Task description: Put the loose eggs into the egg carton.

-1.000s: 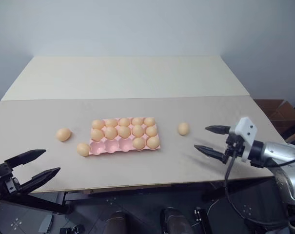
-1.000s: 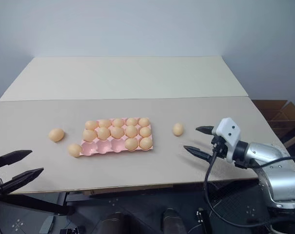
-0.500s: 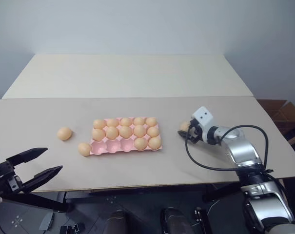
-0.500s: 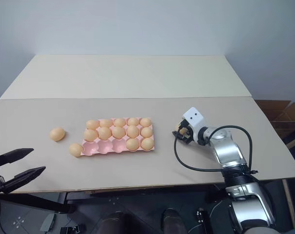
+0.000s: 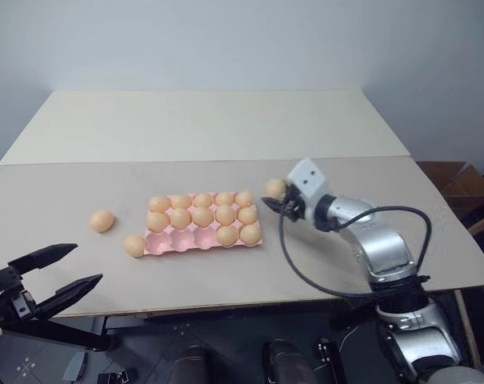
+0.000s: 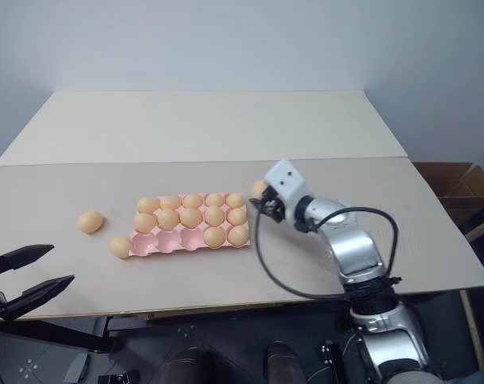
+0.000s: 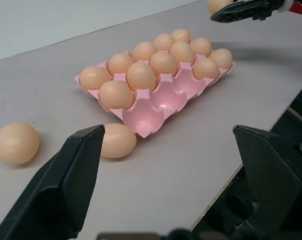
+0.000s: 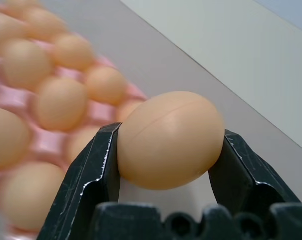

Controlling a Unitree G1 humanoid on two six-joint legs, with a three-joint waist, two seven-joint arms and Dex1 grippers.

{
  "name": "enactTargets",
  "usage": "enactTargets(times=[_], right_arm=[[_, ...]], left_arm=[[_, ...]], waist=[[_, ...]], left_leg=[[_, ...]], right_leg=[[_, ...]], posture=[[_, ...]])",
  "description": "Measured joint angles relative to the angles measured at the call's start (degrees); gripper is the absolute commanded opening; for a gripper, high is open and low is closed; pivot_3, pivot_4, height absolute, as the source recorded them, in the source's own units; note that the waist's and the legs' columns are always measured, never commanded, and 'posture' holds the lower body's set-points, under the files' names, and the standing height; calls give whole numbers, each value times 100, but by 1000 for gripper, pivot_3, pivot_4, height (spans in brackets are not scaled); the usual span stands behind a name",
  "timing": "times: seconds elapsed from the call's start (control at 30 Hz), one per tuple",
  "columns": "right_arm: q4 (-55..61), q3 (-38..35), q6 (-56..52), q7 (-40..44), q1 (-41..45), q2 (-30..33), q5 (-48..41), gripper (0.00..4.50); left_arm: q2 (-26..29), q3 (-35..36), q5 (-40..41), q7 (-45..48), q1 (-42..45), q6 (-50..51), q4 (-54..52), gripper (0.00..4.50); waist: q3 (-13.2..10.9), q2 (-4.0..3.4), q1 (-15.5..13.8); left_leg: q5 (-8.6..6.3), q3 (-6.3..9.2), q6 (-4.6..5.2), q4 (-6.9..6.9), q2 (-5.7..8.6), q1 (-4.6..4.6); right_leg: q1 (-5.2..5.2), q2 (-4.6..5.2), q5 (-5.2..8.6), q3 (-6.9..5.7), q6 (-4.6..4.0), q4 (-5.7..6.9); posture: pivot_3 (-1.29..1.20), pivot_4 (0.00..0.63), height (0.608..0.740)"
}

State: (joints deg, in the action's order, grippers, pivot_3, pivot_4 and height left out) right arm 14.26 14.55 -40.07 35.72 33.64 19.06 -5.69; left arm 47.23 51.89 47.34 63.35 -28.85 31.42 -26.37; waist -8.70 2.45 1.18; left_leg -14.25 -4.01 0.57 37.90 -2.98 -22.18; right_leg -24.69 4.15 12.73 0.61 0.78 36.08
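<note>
Orange-tan and smooth, the egg (image 8: pixel 169 139) sits between the 2 black fingers of my right gripper (image 5: pixel 275 196), pinched across its middle and lifted off the table (image 5: pixel 322 264), just beside the far right corner of the pink egg carton (image 5: pixel 203 221). My left gripper (image 5: pixel 54 276) hangs off the near left edge of the table with its fingers spread wide and nothing between them.

The carton holds 12 eggs; I judge that 3 cups are empty, all in the near row on its left side (image 7: pixel 166 97). 2 more loose eggs lie on the table: one (image 5: pixel 134 245) touching the near left corner of the carton, the other (image 5: pixel 102 220) a little further left.

To do this step well, I think I should carry the egg over the full rows high enough that it does not knock the seated eggs, then bring it down straight over one empty cup. The grip should stay gentle, because the shell is smooth and round and may slip or crack. I would open the fingers only when the egg rests in the cup, and open them slowly, because the neighbouring egg is very near.
</note>
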Motion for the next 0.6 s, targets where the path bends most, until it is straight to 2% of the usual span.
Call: enactTargets(times=[0.17,0.27,0.47,0.5,0.6], right_arm=[[44,1032,-120,-199,54,-690,213,2341],[-130,1223,-120,-270,155,-866,311,2341],[-363,1440,-138,-337,334,-970,491,4304],[-360,1438,-144,-334,336,-954,492,4482],[-277,1379,-190,-315,342,-866,460,4482]], left_arm=[[6,1,0,-24,26,8,-24,4500],[6,7,0,-24,11,10,-25,4500],[4,8,0,-35,-2,10,-45,4500],[4,7,0,-35,-3,10,-46,4500],[4,6,0,-35,16,9,-46,4500]], waist=[[0,-1,-17],[0,0,-33],[4,6,-10],[4,6,-11],[4,6,-11]], left_leg=[[3,-2,-5,0,8,-6],[4,-5,-6,0,13,-7],[4,-3,-7,0,7,-7],[4,-4,-7,0,7,-8],[4,-3,-7,0,6,-10]], right_leg=[[-5,12,3,-2,-7,-1],[-5,19,5,-1,-11,-4],[-10,14,3,-6,-9,2],[-13,14,3,-6,-9,3],[-15,13,3,-7,-9,3]], posture=[[0,150,740],[0,150,740],[0,150,740],[0,150,740],[0,150,740]])
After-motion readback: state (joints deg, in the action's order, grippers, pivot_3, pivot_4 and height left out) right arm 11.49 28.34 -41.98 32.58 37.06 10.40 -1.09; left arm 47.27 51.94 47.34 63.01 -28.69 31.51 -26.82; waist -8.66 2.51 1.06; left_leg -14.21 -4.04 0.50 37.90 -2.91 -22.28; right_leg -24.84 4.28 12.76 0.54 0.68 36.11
